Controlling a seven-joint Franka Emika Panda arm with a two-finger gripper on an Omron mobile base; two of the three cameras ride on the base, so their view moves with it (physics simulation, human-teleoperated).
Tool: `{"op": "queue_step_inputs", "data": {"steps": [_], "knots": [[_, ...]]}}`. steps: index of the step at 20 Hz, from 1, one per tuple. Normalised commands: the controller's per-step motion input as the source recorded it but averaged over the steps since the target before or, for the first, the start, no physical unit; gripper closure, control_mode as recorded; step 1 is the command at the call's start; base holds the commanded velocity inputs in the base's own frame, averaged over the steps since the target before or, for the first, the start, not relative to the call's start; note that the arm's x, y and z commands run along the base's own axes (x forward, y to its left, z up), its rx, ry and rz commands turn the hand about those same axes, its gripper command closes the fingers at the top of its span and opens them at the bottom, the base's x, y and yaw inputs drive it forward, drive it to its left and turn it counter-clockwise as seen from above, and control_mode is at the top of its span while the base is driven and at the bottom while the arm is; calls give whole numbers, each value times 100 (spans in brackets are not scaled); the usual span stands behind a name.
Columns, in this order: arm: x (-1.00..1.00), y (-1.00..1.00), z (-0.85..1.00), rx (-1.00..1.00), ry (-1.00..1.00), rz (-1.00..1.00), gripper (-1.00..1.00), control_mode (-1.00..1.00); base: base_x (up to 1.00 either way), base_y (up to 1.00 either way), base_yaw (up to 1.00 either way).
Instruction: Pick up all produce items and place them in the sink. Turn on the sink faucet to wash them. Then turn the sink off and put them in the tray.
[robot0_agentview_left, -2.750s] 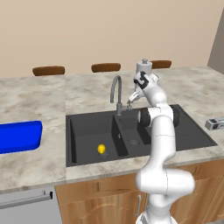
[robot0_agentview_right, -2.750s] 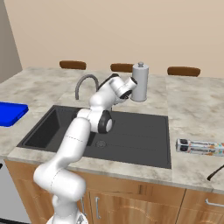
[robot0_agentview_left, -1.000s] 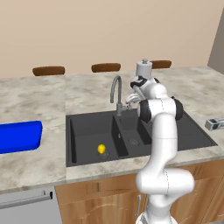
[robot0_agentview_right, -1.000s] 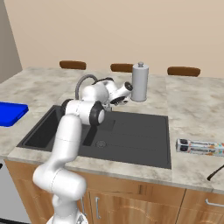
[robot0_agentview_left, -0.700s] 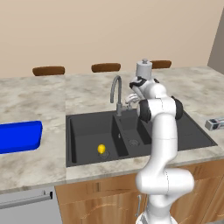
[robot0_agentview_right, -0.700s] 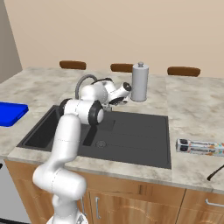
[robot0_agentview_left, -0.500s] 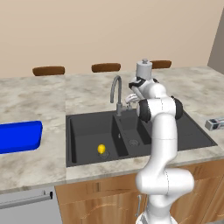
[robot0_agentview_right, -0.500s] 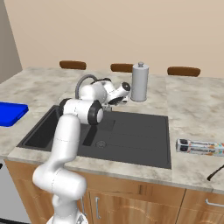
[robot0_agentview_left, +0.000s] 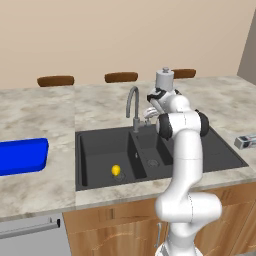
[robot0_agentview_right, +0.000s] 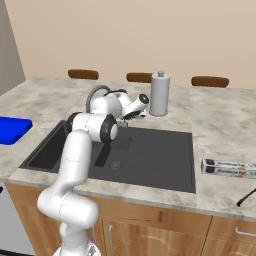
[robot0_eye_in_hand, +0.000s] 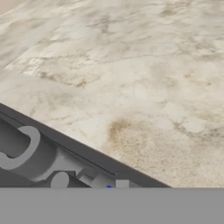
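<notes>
A small yellow lemon-like fruit lies on the floor of the large left basin of the black sink. The grey gooseneck sink faucet stands behind the divider between the basins. My gripper is low at the faucet's right side, by its base and small lever. Seen from the right base, the gripper sits just right of the faucet. Its jaws are hidden by the hand. No water shows. The blue tray rests on the counter at far left.
A tall white paper-towel roll stands just behind the hand. A boxed roll lies on the counter right of the sink. Brown chair backs line the far counter edge. Marbled counter stretches beyond the faucet.
Over the earlier frames the hand has come down and left from beside the paper-towel roll to the faucet's base. In the last second the arm barely moved. The fruit has stayed put.
</notes>
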Motion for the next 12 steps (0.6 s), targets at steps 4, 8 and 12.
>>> {"op": "queue_step_inputs", "data": {"steps": [4, 8, 12], "knots": [[0, -18, -25, 0, 0, -2, 100, -100, 0, 0, 0], [0, -37, -35, 0, 0, -5, 100, -100, 0, 0, 0], [0, -49, -43, 0, 2, -10, 100, -100, 0, 0, 0]]}}
